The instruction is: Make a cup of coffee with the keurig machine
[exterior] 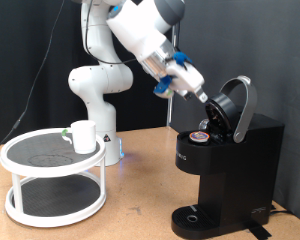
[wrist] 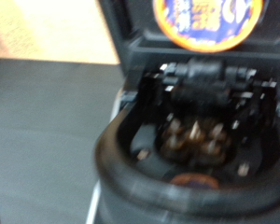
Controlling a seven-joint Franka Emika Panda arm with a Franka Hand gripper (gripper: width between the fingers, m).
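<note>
The black keurig machine stands at the exterior view's right with its domed lid hinged up. A small orange-and-blue-topped pod sits in the open chamber. My gripper hangs just above the pod, near the top edge of the raised lid, with nothing seen between its fingers. The white cup stands on the top shelf of a round stand at the left, far from the gripper. The wrist view is blurred: it shows the lid's underside and the pod's orange label, but no fingers.
The white two-tier round stand takes up the left of the wooden table. The robot's white base rises behind it. The machine's round drip tray is at its foot, with nothing on it. A dark curtain closes the back.
</note>
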